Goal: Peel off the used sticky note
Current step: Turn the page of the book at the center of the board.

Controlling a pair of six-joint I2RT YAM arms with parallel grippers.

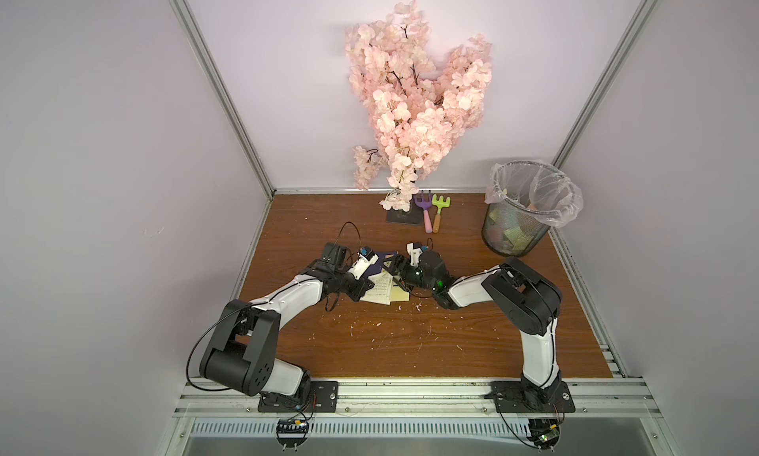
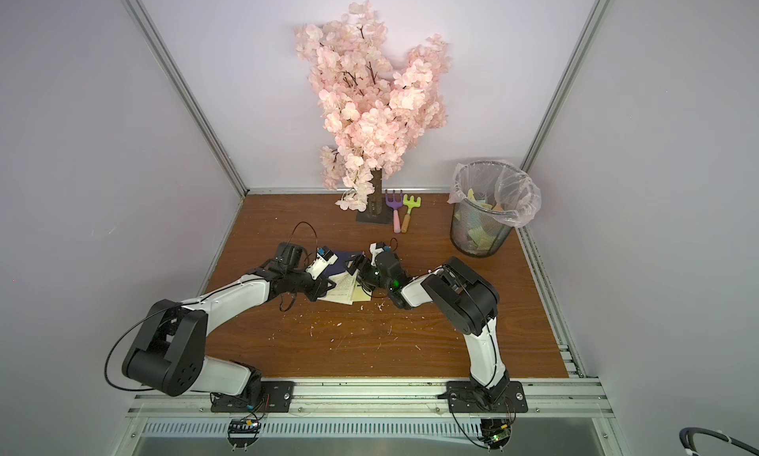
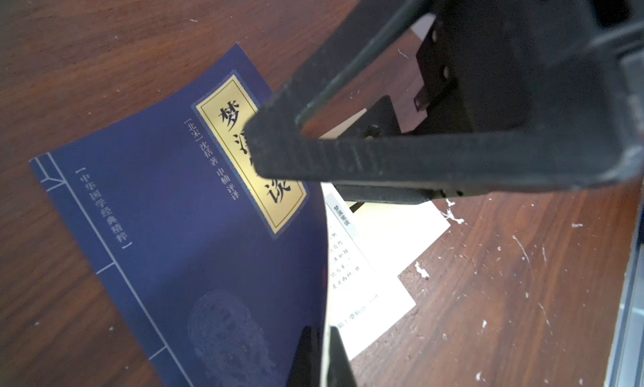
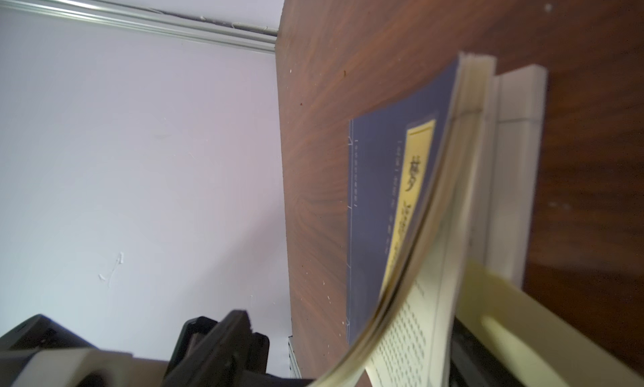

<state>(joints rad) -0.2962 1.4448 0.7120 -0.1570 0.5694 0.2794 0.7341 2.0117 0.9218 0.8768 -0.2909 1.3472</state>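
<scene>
Your left gripper (image 3: 322, 333) is pressed together on the edge of the blue cover (image 3: 174, 211) of the book (image 1: 386, 257), holding it curled up off the pages. Hold that pinch steady and don't pull, since the raised cover is what gives you room. The sticky note (image 1: 400, 295), pale yellow, lies on the book's exposed page at the corner nearest the arm bases, and in the right wrist view one edge of it looks lifted. Your right gripper (image 1: 395, 274) hangs over that page with its jaws spread and one finger low beside the note; I cannot tell whether it touches the paper. I'd judge the step in hand to be getting the grip. Bring the jaws onto the note's free edge only, check that no printed page sits between them, then close. Draw the note back low along the page rather than straight up, and slowly, so the page neither tears nor rises with it. I cannot tell which edge carries the glue. Count: one book, one sticky note on it, two grippers. Beyond the book stand two toy rakes, a purple rake (image 1: 425, 209) and a green rake (image 1: 439, 211), and one blossom tree (image 1: 415, 104) beside them. One wire bin (image 1: 513, 232) sits well apart from the book on the right arm's side, holding discarded notes too jumbled to number.
</scene>
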